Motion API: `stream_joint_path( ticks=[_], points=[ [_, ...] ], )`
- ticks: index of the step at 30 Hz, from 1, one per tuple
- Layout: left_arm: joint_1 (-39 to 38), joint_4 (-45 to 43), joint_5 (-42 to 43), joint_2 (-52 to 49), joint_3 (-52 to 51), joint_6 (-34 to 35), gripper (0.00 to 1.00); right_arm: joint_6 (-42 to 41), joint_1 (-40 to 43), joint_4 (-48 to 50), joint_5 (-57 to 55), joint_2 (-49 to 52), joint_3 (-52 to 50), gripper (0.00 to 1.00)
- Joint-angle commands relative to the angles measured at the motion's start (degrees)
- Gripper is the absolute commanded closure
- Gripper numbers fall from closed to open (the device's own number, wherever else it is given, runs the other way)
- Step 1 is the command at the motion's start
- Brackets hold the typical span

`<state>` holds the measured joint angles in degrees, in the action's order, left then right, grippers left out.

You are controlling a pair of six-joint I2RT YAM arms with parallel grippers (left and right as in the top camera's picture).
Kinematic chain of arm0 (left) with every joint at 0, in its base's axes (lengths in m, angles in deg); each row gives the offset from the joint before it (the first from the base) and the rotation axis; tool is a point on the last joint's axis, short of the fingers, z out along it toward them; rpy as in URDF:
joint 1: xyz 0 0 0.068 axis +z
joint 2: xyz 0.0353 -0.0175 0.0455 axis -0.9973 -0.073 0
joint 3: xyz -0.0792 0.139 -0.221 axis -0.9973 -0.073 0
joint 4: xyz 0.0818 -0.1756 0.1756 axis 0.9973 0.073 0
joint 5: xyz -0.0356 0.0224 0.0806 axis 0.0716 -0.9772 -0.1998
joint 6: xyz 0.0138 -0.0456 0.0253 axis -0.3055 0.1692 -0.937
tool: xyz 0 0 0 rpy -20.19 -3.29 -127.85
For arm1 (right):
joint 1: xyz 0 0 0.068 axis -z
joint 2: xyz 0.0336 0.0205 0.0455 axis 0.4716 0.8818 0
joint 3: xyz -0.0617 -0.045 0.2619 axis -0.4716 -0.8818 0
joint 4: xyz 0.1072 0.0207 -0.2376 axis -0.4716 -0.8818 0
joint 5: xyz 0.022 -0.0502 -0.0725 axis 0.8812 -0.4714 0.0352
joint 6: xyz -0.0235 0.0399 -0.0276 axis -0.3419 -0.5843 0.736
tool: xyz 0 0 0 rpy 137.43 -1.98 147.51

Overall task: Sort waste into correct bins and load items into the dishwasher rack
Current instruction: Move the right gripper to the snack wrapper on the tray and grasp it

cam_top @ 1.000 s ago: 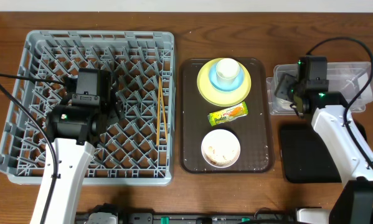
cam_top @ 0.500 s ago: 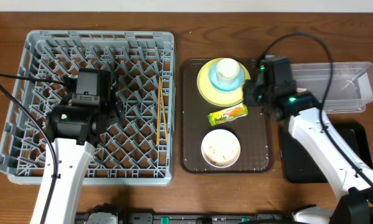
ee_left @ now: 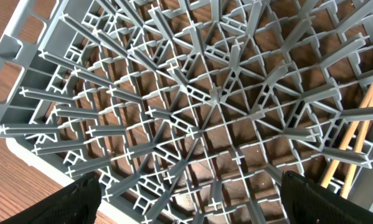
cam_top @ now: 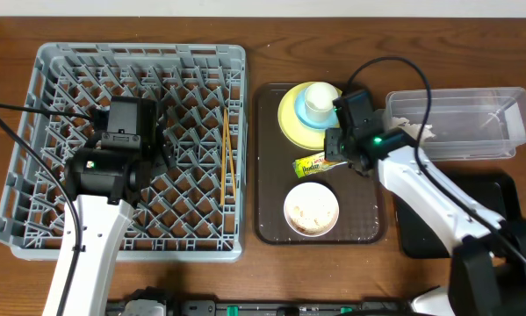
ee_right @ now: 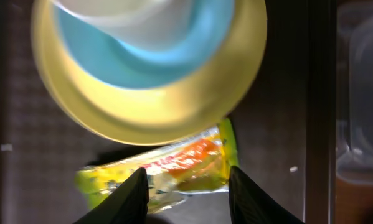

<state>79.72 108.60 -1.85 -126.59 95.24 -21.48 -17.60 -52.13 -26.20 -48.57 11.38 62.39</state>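
The yellow-green snack wrapper [cam_top: 320, 161] lies on the brown tray below the yellow plate [cam_top: 291, 123], which carries a light blue dish with a white cup on it. My right gripper [cam_top: 336, 151] hovers at the wrapper's right end. In the right wrist view it is open [ee_right: 186, 182], its fingers [ee_right: 131, 194] astride the wrapper [ee_right: 174, 163]. The white bowl [cam_top: 311, 209] holds pale scraps. A crumpled white napkin [cam_top: 418, 132] rests in the clear tub [cam_top: 473, 104]. The chopsticks [cam_top: 226, 158] lie in the grey rack [cam_top: 52, 61]. My left gripper [ee_left: 189, 200] hangs open over the rack lattice.
The brown serving tray [cam_top: 368, 224] sits between the rack and the bins. The black tray [cam_top: 421, 237] lies at the front right, below the clear tub. My right arm reaches across both bins. Bare wooden table surrounds everything.
My right arm has swung left from the clear tub's end to over the brown tray, above the wrapper, and its jaws have narrowed. The left arm has not moved.
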Motion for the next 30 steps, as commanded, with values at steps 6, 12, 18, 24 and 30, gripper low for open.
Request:
stream_joint_path(
  ticks=[6, 12, 18, 24, 30],
  points=[
    [0.24, 0.31, -1.16, -0.11, -0.31, 0.33, 0.07, -2.71, -0.2, -0.24, -2.99, 6.97, 0.59, 0.59],
    [0.24, 0.31, -1.16, -0.11, -0.31, 0.33, 0.07, -2.86, -0.2, -0.2, -2.97, 10.51, 0.61, 0.56],
    [0.24, 0.31, -1.16, -0.13, -0.31, 0.33, 0.07, -2.86, -0.2, -0.2, -2.93, 11.23, 0.57, 0.55],
    [0.24, 0.31, -1.16, -0.13, -0.31, 0.33, 0.07, -5.42, -0.2, -1.07, -2.58, 11.23, 0.26, 0.55],
    [0.24, 0.31, -1.16, -0.13, -0.31, 0.33, 0.07, -5.4, -0.2, -1.14, -2.58, 11.23, -0.81, 0.25]
  ],
)
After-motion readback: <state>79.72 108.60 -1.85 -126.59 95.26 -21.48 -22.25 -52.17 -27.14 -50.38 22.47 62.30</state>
